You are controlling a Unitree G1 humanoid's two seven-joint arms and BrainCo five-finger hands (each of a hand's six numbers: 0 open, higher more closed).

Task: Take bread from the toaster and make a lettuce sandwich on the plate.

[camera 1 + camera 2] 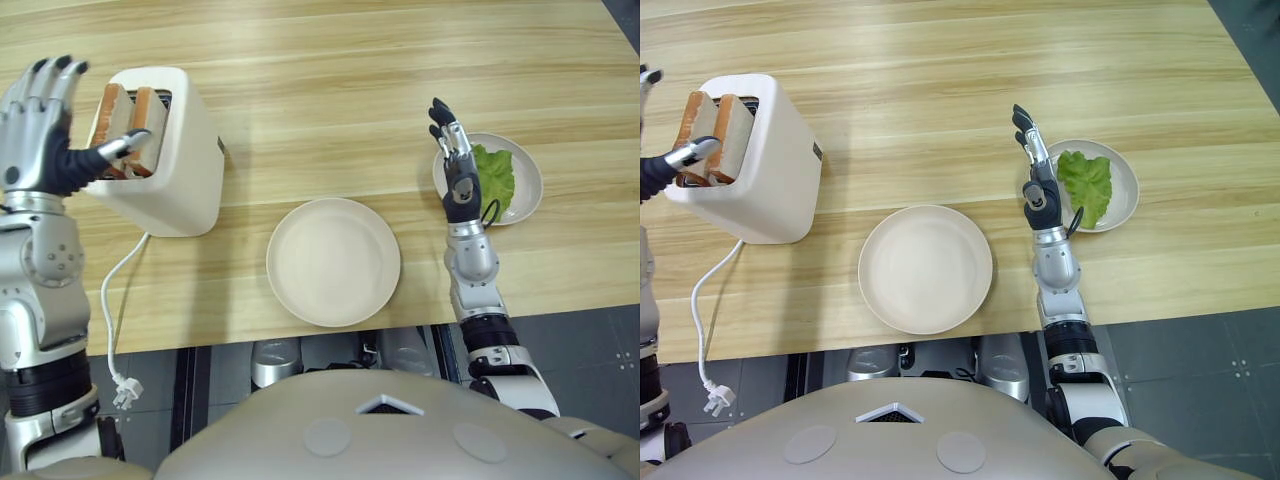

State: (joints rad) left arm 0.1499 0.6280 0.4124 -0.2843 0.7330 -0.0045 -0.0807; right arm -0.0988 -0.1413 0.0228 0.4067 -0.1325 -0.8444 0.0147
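Step one: your left hand (40, 130), fingers spread, thumb at bread (125, 110) in toaster (185, 175); right hand (456, 165) uncurled, empty, beside lettuce (498, 172). Next, you pinch slice, lift to plate (290, 290).

Counts, quick pass:
- One white boxy plastic toaster (185, 170) with two slots on top.
- Two brown-crusted toasted bread slices: left slice (110, 112) and right slice (151, 108), one per slot.
- Two round cream-coloured ceramic plates: one larger plate (333, 262) and one smaller plate (530, 186).
- One crinkled green lettuce leaf (495, 175) (reads as a single leaf, though folds could hide a second).
- One white power cord (108, 300) ending in one white plug (124, 392).
- Two grey-and-black robot hands: one left hand (40, 120) and one right hand (458, 168).
- One light wood-grain worktop (330, 90).

Ten separate items altogether, not counting the worktop itself.
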